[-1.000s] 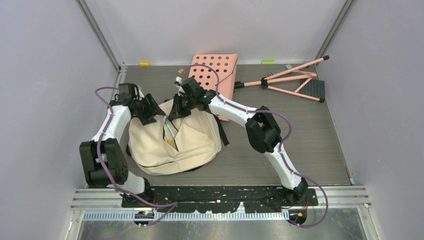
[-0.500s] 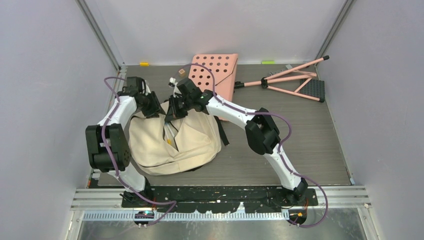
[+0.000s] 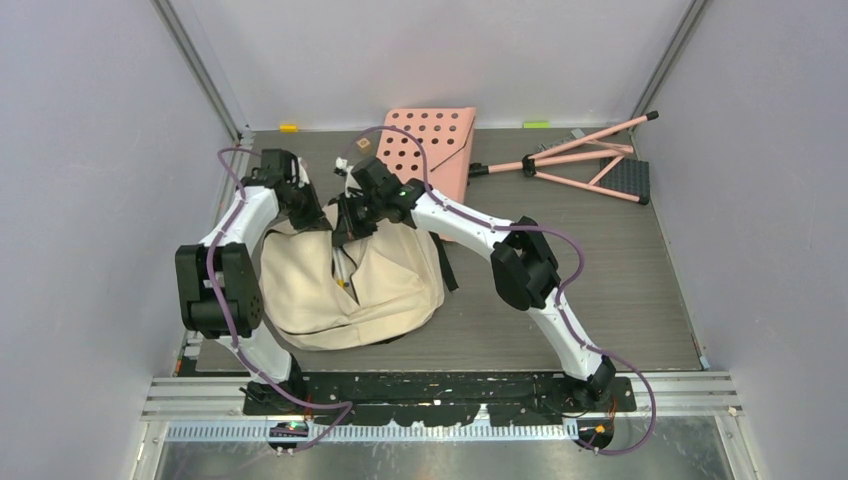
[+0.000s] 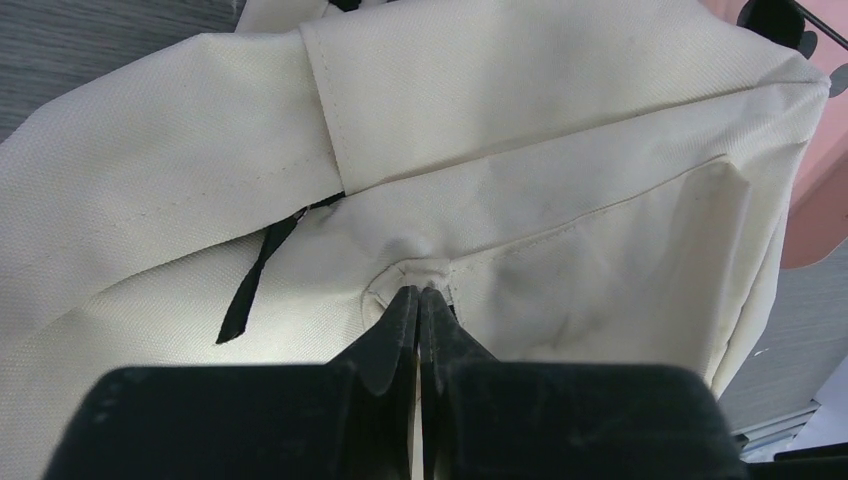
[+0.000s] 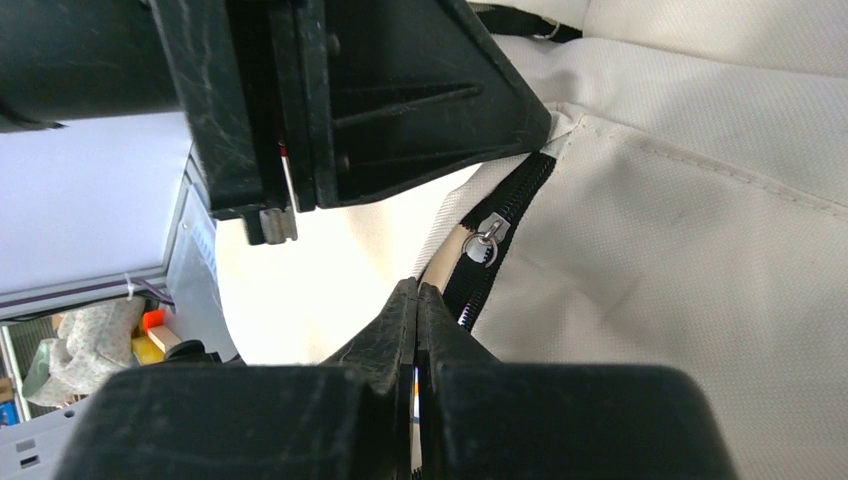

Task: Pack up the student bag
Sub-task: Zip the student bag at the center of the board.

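The student bag (image 3: 385, 285), cream with black trim, lies on the table between both arms, its zipper mouth parted toward the far end. My left gripper (image 3: 312, 215) is at the far end of the bag's opening, shut and pinching a small fold of cream fabric (image 4: 420, 290) by a seam. My right gripper (image 3: 345, 222) is at the far end of the opening, shut on the bag's cream edge (image 5: 417, 290) beside the black zipper, just below the metal zipper pull (image 5: 487, 240). The left gripper's black body (image 5: 350, 100) fills the top of the right wrist view.
A pink perforated board (image 3: 432, 140) lies behind the bag, partly under the right arm. A pink folding stand (image 3: 590, 160) lies at the back right. A small block (image 3: 363, 145) sits near the board. Items show inside the bag's opening (image 3: 342, 270).
My left arm has moved toward the far end of the bag's opening and its gripper has closed on the fabric. The right gripper has shifted slightly left, still shut.
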Tool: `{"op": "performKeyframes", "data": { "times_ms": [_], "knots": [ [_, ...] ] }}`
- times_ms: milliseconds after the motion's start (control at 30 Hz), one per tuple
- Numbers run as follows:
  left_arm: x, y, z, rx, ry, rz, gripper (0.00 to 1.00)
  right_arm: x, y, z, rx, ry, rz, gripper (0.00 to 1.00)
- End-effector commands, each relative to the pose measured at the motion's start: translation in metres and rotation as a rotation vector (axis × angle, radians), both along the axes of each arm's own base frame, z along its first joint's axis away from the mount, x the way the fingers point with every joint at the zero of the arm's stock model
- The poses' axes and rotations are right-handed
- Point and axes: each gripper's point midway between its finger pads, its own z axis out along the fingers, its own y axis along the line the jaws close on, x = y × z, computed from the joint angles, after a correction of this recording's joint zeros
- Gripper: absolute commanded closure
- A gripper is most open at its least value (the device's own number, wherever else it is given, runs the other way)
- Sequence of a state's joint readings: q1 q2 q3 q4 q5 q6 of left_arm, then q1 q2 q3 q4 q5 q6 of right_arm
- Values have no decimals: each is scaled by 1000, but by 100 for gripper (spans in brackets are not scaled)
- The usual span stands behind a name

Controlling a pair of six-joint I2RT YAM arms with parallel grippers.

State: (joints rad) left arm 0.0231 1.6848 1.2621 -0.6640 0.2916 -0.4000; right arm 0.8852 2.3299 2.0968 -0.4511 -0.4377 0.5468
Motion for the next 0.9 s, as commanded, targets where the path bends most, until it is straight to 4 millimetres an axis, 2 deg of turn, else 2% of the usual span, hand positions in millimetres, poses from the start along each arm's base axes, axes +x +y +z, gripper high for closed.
{"op": "performKeyframes", "data": {
  "times_ms": [0,167,200,233,267,300,367,533,667,867],
  "knots": [
    [28,5,18,32,-96,11,100,-32,-4,44,9,-47,92,99],
    [38,9,24,50,-124,26,100,-56,-18,36,-56,-45,148,99],
    [39,12,24,64,-125,28,100,-60,-20,43,-51,-50,153,99],
    [40,15,24,78,-128,33,100,-66,-23,39,-64,-47,163,99],
    [41,18,24,87,-129,38,100,-69,-26,48,-60,-63,164,99],
    [42,21,25,93,-130,47,100,-73,-29,47,-71,-71,176,99],
    [45,26,25,99,-132,59,100,-80,-37,58,-77,-81,186,99],
    [53,29,30,89,-154,68,100,-97,-49,69,-77,-67,231,99],
    [62,35,35,96,-171,91,100,-114,-58,66,-108,-42,270,99],
    [72,51,35,91,-180,152,100,-148,-79,45,-188,5,338,100]
  ]
}}
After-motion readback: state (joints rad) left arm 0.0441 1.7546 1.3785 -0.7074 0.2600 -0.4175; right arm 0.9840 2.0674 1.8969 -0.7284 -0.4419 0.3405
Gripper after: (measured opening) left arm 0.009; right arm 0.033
